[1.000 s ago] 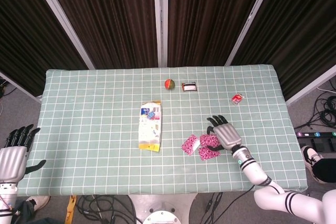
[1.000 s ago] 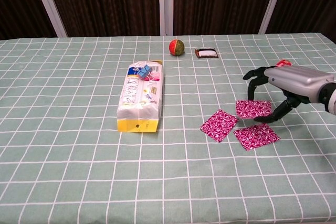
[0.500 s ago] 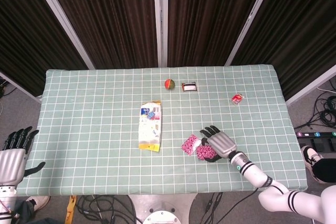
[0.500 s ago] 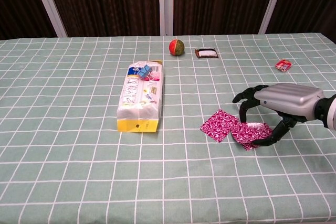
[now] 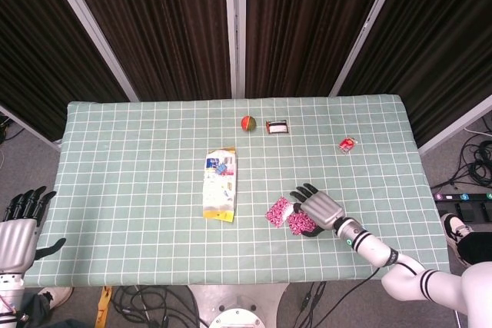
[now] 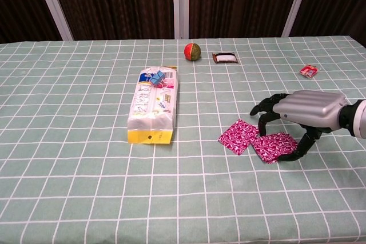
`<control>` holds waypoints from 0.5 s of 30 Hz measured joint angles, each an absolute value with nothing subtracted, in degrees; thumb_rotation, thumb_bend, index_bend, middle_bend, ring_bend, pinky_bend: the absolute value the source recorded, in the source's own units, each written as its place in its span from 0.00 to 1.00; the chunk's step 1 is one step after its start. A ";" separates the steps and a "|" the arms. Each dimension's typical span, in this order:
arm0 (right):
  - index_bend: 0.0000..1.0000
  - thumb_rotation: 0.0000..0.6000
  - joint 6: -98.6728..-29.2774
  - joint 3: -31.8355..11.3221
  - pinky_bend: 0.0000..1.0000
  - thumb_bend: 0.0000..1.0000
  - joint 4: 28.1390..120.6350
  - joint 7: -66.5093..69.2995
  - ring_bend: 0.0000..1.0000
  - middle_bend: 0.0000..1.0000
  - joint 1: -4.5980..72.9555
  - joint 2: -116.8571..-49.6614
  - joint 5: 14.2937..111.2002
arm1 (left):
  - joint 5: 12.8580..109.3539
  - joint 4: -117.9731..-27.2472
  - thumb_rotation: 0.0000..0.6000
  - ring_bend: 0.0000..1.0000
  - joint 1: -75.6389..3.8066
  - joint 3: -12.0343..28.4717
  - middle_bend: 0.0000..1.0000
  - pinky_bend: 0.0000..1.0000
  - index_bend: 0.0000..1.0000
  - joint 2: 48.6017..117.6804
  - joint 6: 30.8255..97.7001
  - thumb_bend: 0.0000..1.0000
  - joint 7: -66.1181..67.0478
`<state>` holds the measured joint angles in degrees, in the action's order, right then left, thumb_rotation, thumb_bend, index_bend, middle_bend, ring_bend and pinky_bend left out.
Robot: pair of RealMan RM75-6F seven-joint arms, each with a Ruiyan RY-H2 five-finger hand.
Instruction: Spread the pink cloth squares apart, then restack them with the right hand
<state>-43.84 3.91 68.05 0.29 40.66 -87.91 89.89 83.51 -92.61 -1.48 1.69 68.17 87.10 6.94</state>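
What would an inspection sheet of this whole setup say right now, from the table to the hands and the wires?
Surface: table under a green checked cloth.
Job's things: pink cloth squares; two show, edges touching.
Clutter: plastic packet, ball, small dark packet, small red packet.
Hands: right hand over one square, fingertips down on it; left hand off the table's edge, fingers apart, holding nothing.
Cables: bundles on the floor, more at the right.
Surroundings: dark curtains behind.
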 measured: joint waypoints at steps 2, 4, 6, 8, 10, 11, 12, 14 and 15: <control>0.34 0.66 -44.25 4.28 0.00 0.14 67.68 0.55 0.00 0.07 40.62 -87.90 90.37 | 83.50 -92.75 1.00 0.10 -1.50 1.73 0.19 0.12 0.20 68.10 87.09 0.02 7.04; 0.33 0.66 -44.54 4.52 0.00 0.14 67.21 0.79 0.00 0.07 40.61 -87.96 90.68 | 83.54 -92.89 1.00 0.10 -1.55 1.75 0.19 0.12 0.20 68.03 87.05 0.02 7.18; 0.32 0.66 -44.69 4.63 0.00 0.14 67.05 1.17 0.00 0.07 40.61 -88.03 90.79 | 83.59 -93.07 1.00 0.10 -1.56 1.77 0.19 0.12 0.20 67.96 87.05 0.02 7.30; 0.32 0.66 -44.90 4.82 0.00 0.14 66.98 1.46 0.00 0.07 40.65 -88.03 91.04 | 83.59 -93.21 1.00 0.10 -1.51 1.77 0.19 0.12 0.20 67.91 87.12 0.02 7.31; 0.32 0.66 -44.98 5.03 0.00 0.14 66.97 1.48 0.00 0.07 40.67 -87.90 91.14 | 83.51 -93.30 1.00 0.10 -1.49 1.77 0.19 0.12 0.19 67.87 87.06 0.02 7.34; 0.32 0.66 -44.99 5.10 0.00 0.14 67.01 1.46 0.00 0.07 40.66 -87.81 91.16 | 83.51 -93.32 1.00 0.10 -1.48 1.75 0.19 0.12 0.19 67.85 87.05 0.02 7.38; 0.32 0.66 -45.04 5.18 0.00 0.14 67.10 1.45 0.00 0.07 40.64 -87.70 91.19 | 83.53 -93.38 1.00 0.10 -1.46 1.73 0.19 0.12 0.19 67.82 87.04 0.02 7.41; 0.32 0.65 -45.38 5.33 0.00 0.14 67.47 1.38 0.00 0.07 40.55 -87.33 91.34 | 83.56 -93.43 1.00 0.10 -1.45 1.75 0.19 0.12 0.20 67.76 87.06 0.02 7.38; 0.32 0.65 -45.66 5.37 0.00 0.14 67.74 1.40 0.00 0.07 40.48 -87.09 91.41 | 83.55 -93.47 1.00 0.10 -1.45 1.79 0.19 0.12 0.20 67.71 87.10 0.02 7.34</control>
<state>-45.66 5.37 67.74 1.40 40.48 -87.09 91.41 83.55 -93.47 -1.45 1.79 67.71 87.10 7.34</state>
